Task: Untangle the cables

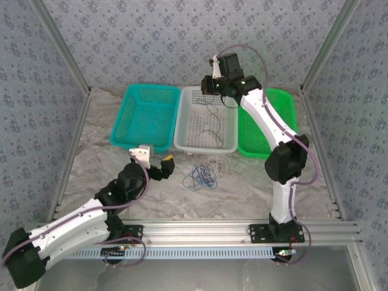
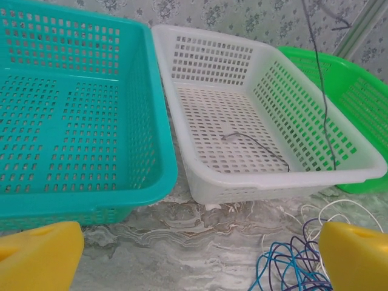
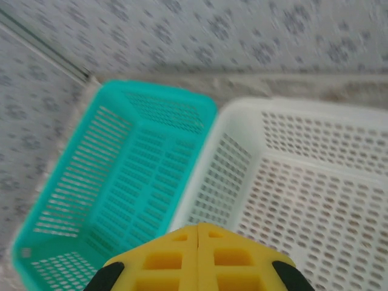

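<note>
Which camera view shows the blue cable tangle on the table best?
The top external view: the whole blue cable tangle lies unobstructed on the table. The left wrist view is closer, but the frame edge and a yellow finger cut it off.

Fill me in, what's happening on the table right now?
The right gripper is shut on a dark cable, held high so it dangles into the white basket. The left gripper hangs open beside the blue and whitish tangle on the table, touching nothing.
</note>
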